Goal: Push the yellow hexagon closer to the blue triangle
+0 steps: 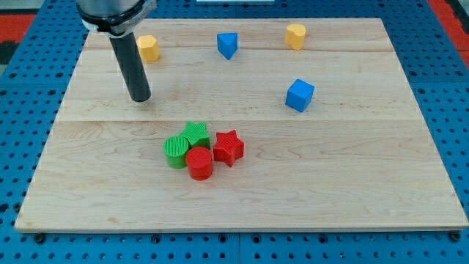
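Wooden board (242, 198) with rod's tip (141, 98) down at upper left, no jaws to read, just below yellow hexagon (149, 48) and apart from it, blue triangle (228, 45) well to the view's right.

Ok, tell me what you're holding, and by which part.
Nothing is held: my tip rests on bare wood, apart from the yellow hexagon block.

Arm is showing as a straight, dark, smooth cylindrical rod, glossy black. My tip (140, 99) is ending blunt and round. Above the tip, a wider dark collar with a pale rim is mounting the rod.
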